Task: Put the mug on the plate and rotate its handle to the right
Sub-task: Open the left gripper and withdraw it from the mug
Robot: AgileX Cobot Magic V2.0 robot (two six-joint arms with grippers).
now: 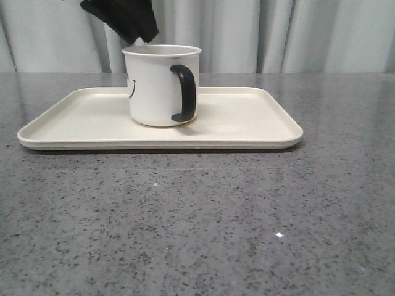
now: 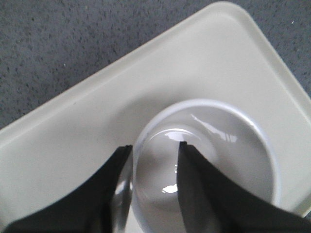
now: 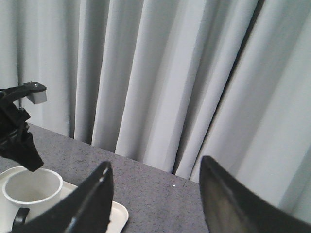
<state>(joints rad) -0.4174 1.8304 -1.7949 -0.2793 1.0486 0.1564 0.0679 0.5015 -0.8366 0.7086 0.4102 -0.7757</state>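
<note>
The white cylindrical mug (image 1: 162, 85) stands upright on the cream rectangular plate (image 1: 247, 126), its black loop handle (image 1: 184, 92) facing the front camera, slightly rightward, while the left gripper's (image 2: 153, 148) fingers straddle its rim, apart.

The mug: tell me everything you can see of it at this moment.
The mug is white, glossy and cylindrical, empty inside, with part of a black smiley on its side. It stands upright on the cream plate, near the middle. Its black loop handle faces the front camera, slightly right. The left claw straddles its rim, one finger inside, one outside.
</note>
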